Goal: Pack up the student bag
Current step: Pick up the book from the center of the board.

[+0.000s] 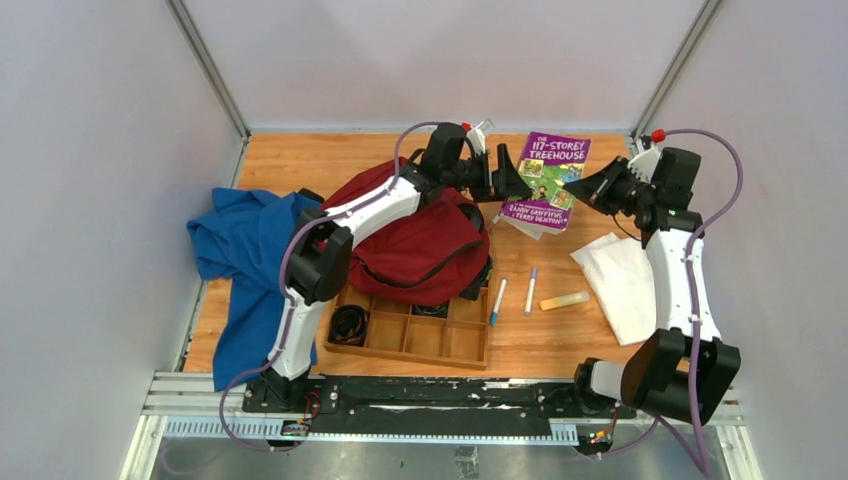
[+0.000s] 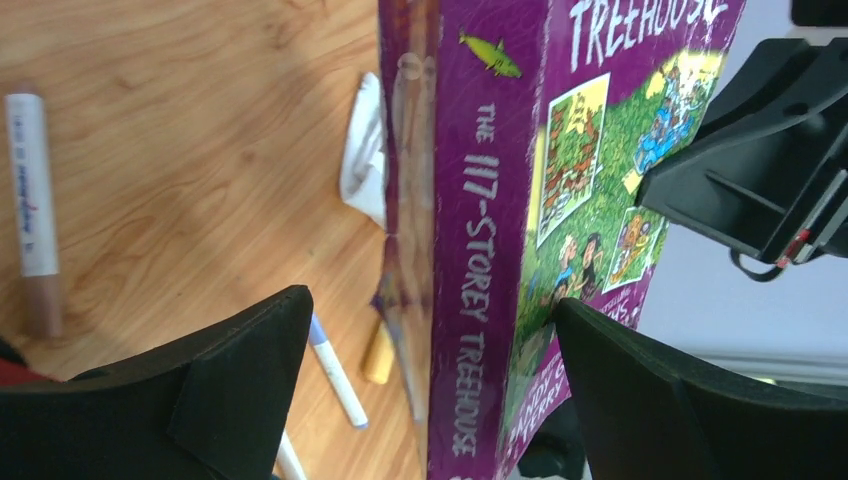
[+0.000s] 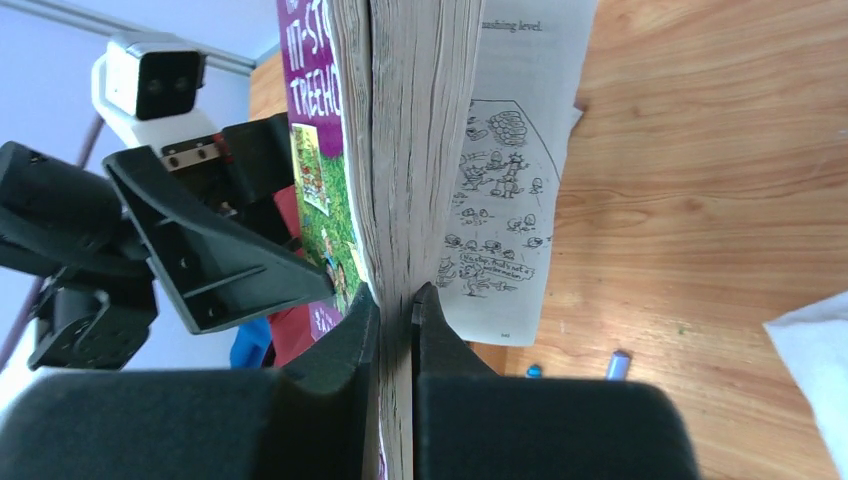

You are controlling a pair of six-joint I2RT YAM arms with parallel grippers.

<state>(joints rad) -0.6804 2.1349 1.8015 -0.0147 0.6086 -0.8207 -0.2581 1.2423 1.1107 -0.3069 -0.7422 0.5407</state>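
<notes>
We see the right fingers (image 1: 592, 186) pinched tight on the page edge of the purple Treehouse book (image 1: 548, 180), cover on one side and pages on the other, with one loose page hanging out beneath it. The left fingers (image 1: 512, 178) stand wide apart at the book's spine side, one on either side of it and not touching it. The student bag (image 1: 425, 245) lies slumped on the desk (image 1: 560, 350) left of the book, under the left arm, its near end resting over the wooden tray (image 1: 400, 355). A blue cloth (image 1: 235, 250) lies to the bag's left; two pens (image 1: 498, 300), a yellow marker (image 1: 565, 300) and a white sheet (image 1: 620, 280) lie to its right
</notes>
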